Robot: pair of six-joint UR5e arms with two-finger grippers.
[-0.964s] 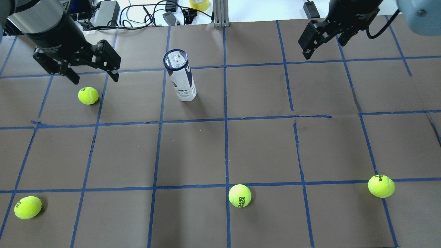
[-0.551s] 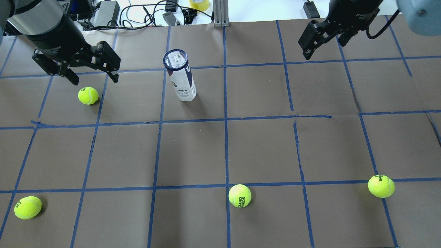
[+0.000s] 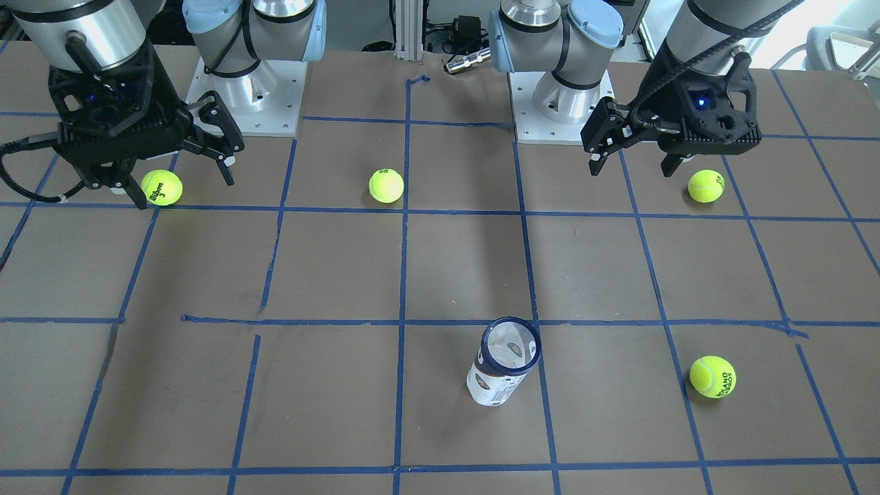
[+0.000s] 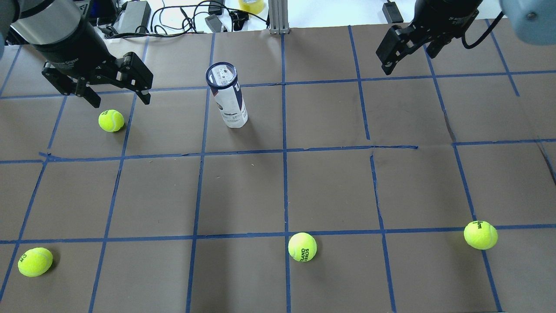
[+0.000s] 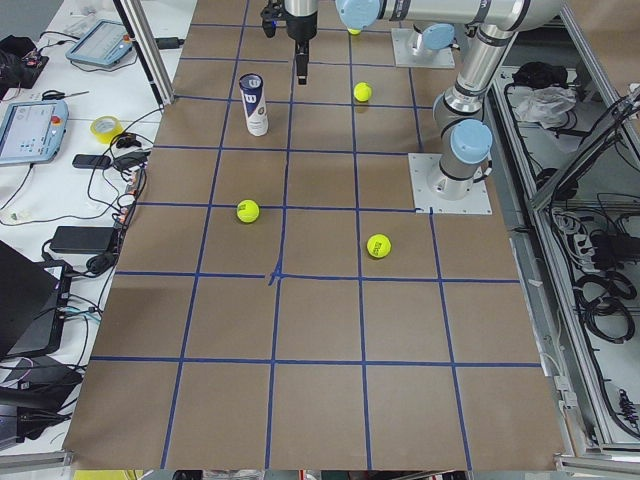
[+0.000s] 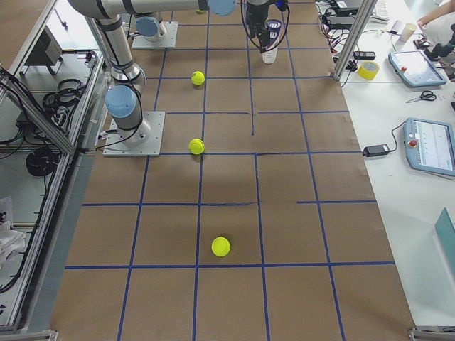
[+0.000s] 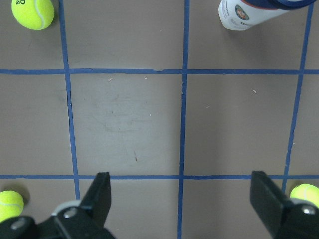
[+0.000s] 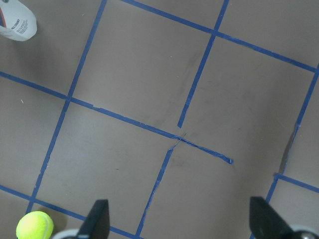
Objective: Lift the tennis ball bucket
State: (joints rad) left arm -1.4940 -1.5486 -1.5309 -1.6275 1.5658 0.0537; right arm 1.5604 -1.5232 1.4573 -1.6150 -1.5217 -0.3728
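Note:
The tennis ball bucket (image 4: pixel 230 102) is a slim can with a white label and a navy rim. It stands upright on the brown table, also in the front view (image 3: pixel 500 371). My left gripper (image 4: pixel 120 102) is open and empty, held high and well apart from the can. In the front view it (image 3: pixel 631 170) is near the robot's base. My right gripper (image 4: pixel 408 61) is open and empty, also high and far from the can, and shows in the front view (image 3: pixel 184 191). The left wrist view shows the can (image 7: pixel 249 15) at the top right, the right wrist view (image 8: pixel 17 25) at the top left.
Several yellow-green tennis balls lie on the table: one (image 4: pixel 110 120) left of the can, one (image 4: pixel 34 261) near left, one (image 4: pixel 302 247) near centre, one (image 4: pixel 480 234) near right. Blue tape lines grid the table. Cables and a tape roll (image 4: pixel 251 5) lie beyond the far edge.
Both grippers have barely shifted. The can and the balls have not moved.

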